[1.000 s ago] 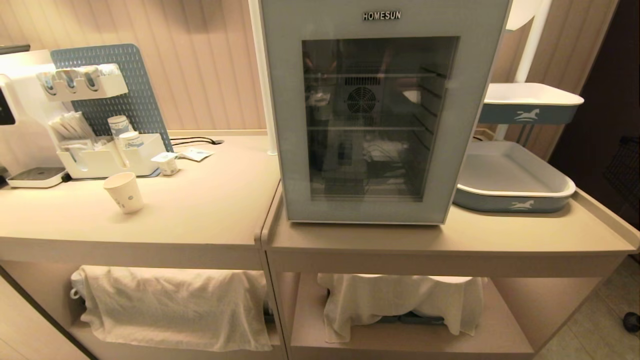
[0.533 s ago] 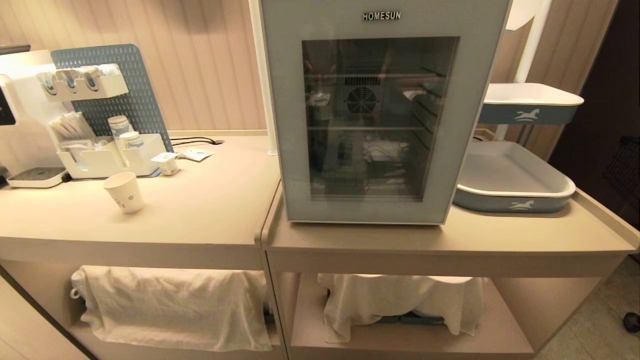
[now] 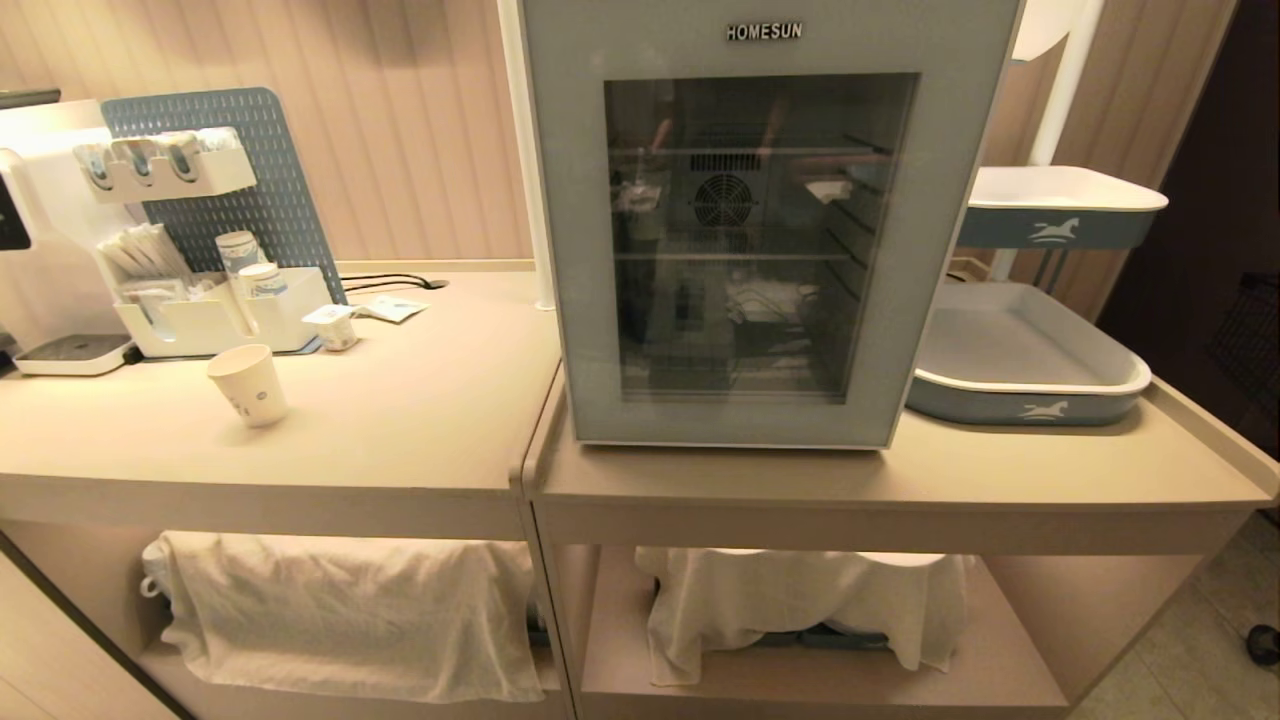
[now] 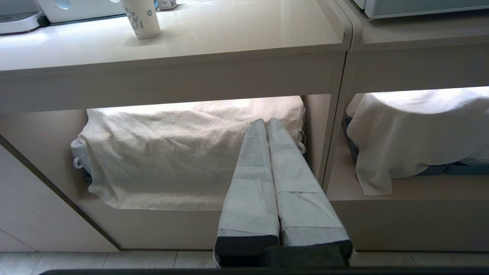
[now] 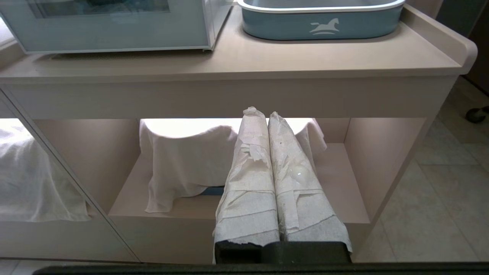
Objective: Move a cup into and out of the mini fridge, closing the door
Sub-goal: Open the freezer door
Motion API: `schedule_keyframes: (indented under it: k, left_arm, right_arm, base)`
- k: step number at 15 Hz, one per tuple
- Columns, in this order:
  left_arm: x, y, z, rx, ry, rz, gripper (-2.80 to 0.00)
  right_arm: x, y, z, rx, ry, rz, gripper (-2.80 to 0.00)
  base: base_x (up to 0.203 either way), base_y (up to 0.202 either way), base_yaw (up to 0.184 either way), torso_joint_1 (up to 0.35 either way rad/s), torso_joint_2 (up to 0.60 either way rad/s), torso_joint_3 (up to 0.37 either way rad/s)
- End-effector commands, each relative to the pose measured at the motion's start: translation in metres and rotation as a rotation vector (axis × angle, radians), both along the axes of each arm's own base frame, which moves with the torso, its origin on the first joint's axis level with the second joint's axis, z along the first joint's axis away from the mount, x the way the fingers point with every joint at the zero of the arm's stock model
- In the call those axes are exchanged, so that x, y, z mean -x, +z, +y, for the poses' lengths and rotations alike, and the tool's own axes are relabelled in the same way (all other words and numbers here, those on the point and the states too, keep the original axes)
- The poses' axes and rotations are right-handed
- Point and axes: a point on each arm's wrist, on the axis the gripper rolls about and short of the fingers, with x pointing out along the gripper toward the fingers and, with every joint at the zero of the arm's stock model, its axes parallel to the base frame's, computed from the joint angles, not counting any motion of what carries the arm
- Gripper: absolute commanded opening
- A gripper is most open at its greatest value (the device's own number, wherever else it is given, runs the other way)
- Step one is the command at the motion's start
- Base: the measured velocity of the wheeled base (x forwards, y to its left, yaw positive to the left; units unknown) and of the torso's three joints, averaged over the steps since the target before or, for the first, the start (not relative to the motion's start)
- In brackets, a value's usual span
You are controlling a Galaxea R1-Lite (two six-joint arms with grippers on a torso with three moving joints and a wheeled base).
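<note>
Both grippers parked low, empty; cup out on the counter, fridge door shut.

Left gripper (image 4: 266,126) sat with its wrapped fingers pressed together on nothing, low before the cloth-covered lower shelf (image 4: 183,152); right gripper (image 5: 261,114) likewise closed and empty before the right-hand bay. Neither arm showed in the head view. There, the cup (image 3: 248,385) stood upright on the left counter (image 3: 400,420) at about 9 o'clock from the mini fridge (image 3: 760,230), well apart from it, just in front of the white organiser (image 3: 215,325). The door (image 3: 600,250) lay flush. Judged: either all done or not begun; cannot tell which. If starting, the next move would need a gripper raised to the door's edge.
</note>
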Motion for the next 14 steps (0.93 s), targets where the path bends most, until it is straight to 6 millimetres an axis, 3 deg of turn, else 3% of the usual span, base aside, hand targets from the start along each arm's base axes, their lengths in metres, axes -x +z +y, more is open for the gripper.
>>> schedule_keyframes:
  k: [1, 14]
  left_arm:
    - [0.0, 0.0, 0.0, 0.0, 0.001, 0.0, -2.8]
    - [0.0, 0.0, 0.0, -0.002, 0.0, 0.0, -2.8]
  right_arm:
    - [-0.0002, -0.0004, 0.0, 0.009, 0.002, 0.001, -2.8]
    - [-0.0003, -0.0018, 0.0002, 0.085, 0.01, 0.011, -2.8]
  base:
    - [0.0, 0.0, 0.0, 0.0, 0.0, 0.0]
    - [0.0, 0.0, 0.0, 0.0, 0.0, 0.0]
